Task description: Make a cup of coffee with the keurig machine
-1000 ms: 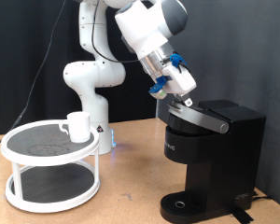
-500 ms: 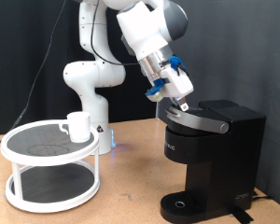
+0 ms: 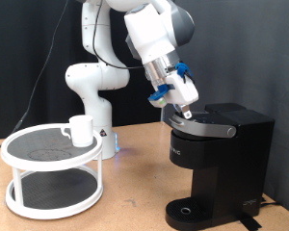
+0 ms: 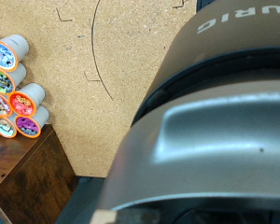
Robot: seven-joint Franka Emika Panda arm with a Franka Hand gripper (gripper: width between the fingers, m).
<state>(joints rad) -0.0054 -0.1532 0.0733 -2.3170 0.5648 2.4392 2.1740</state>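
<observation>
In the exterior view the white arm reaches down from the top of the picture and its gripper [image 3: 187, 112] sits right at the front edge of the lid of the keurig machine [image 3: 222, 159], at the silver-grey handle [image 3: 204, 123] that runs across the lid. Whether the fingers are spread or pressed together cannot be told: they are small and partly merged with the handle in that view, and the wrist view does not show them at all. The lid looks lowered or nearly so, its front still slightly raised at the exterior view's left. The machine stands on the wooden worktop [image 3: 135, 192] at the exterior view's right, with its round drip tray [image 3: 188, 212] at the base bare. The cup [image 3: 80, 130] stands well apart from the machine, on the top shelf of a white two-tier round stand [image 3: 53, 168] at the exterior view's left, upright with its handle turned toward the left. The wrist view looks steeply down over the machine's grey lid handle [image 4: 215, 140] and dark body, with white lettering on the rim, and shows the speckled worktop beyond; a cluster of coffee pods [image 4: 17, 93] with coloured tops lies stacked at the edge of a dark wooden box [image 4: 23, 177].
</observation>
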